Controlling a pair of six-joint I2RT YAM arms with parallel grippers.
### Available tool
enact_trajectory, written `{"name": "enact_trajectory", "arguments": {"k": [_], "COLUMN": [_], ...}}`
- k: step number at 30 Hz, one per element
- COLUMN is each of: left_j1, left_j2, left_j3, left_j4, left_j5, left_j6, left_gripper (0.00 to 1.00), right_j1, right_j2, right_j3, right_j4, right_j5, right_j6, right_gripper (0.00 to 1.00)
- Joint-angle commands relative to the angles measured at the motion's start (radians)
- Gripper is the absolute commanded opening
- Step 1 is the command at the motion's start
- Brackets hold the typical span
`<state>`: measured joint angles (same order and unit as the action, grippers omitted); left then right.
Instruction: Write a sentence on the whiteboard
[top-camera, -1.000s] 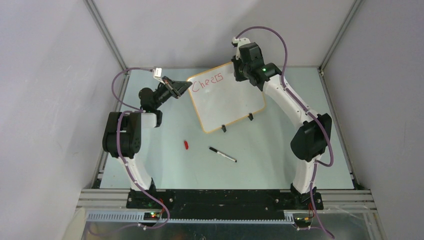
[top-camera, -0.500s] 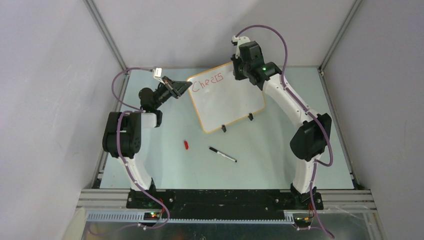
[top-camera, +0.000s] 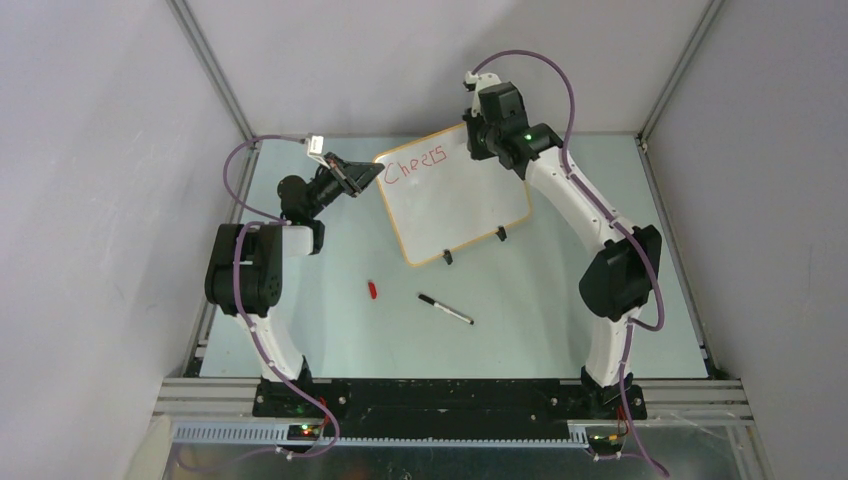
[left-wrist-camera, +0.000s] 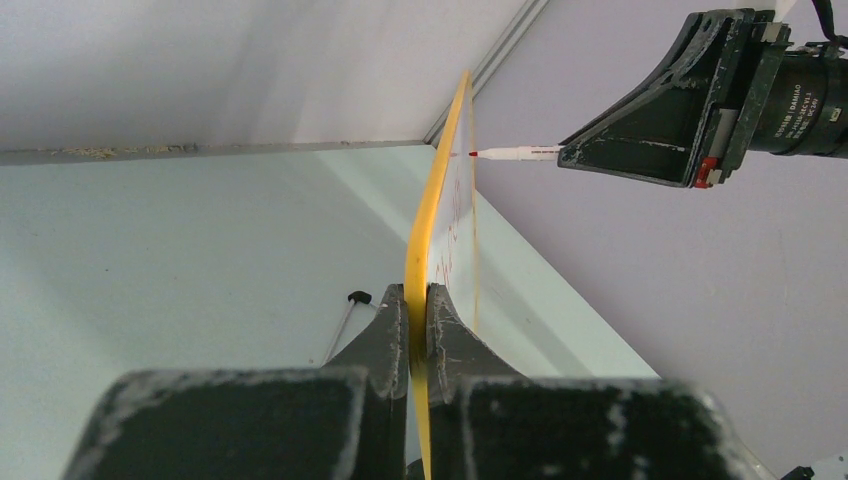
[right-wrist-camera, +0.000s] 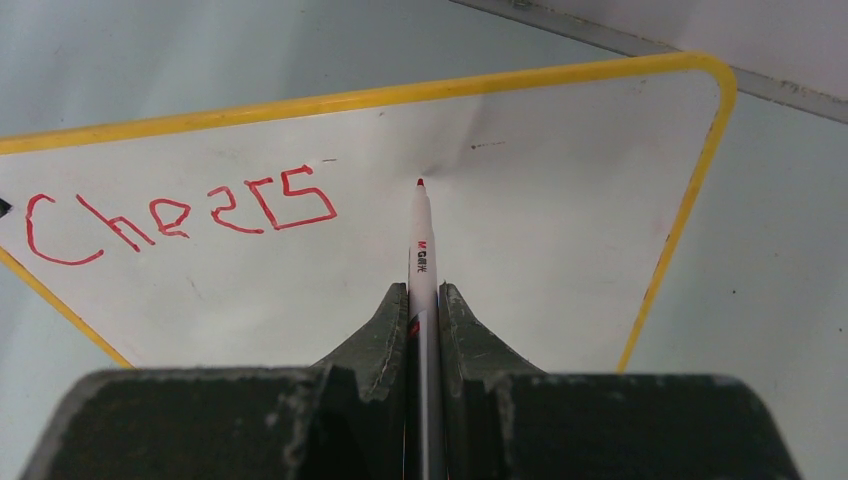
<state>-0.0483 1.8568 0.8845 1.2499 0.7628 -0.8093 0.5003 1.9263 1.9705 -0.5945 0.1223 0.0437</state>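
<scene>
Top view: the whiteboard (top-camera: 455, 205) stands tilted at upper centre of the frame. My left gripper (top-camera: 368, 172) is clamped on the board's upper-left rim, and my right gripper (top-camera: 480, 140) sits at its upper-right corner, jaws narrow around a red marker (right-wrist-camera: 420, 240).

Right wrist view: the sentence (right-wrist-camera: 180, 215) so far reads "Cheers" in red, at centre left. The marker tip lies right of the final "s", with blank board between them. I cannot tell whether it touches.

Next, I judge, comes "to". I would leave a word gap, press lightly so the board does not flex in the left grip, and hold the row's baseline.

The barrel bears small black print that I cannot read with certainty. A black pen (top-camera: 445, 308) and a red cap (top-camera: 372, 290) lie at lower centre.
</scene>
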Motion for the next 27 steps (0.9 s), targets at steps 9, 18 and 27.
{"name": "enact_trajectory", "arguments": {"k": [9, 18, 27], "left_j1": [0.0, 0.0, 0.0], "left_j2": [-0.02, -0.019, -0.019], "left_j3": [-0.009, -0.009, -0.008], "left_j4": [0.017, 0.016, 0.014], "left_j5": [0.048, 0.048, 0.049], "left_j6": [0.09, 0.091, 0.091], "left_gripper": [0.0, 0.0, 0.0], "right_j1": [-0.006, -0.007, -0.018], "right_j2": [0.019, 0.056, 0.056], "right_j3": [0.049, 0.081, 0.083], "right_j4": [0.006, -0.011, -0.021], "right_j5": [-0.013, -0.007, 0.021], "right_j6": [-0.004, -0.005, 0.0], "right_gripper": [0.0, 0.0, 0.0]}}
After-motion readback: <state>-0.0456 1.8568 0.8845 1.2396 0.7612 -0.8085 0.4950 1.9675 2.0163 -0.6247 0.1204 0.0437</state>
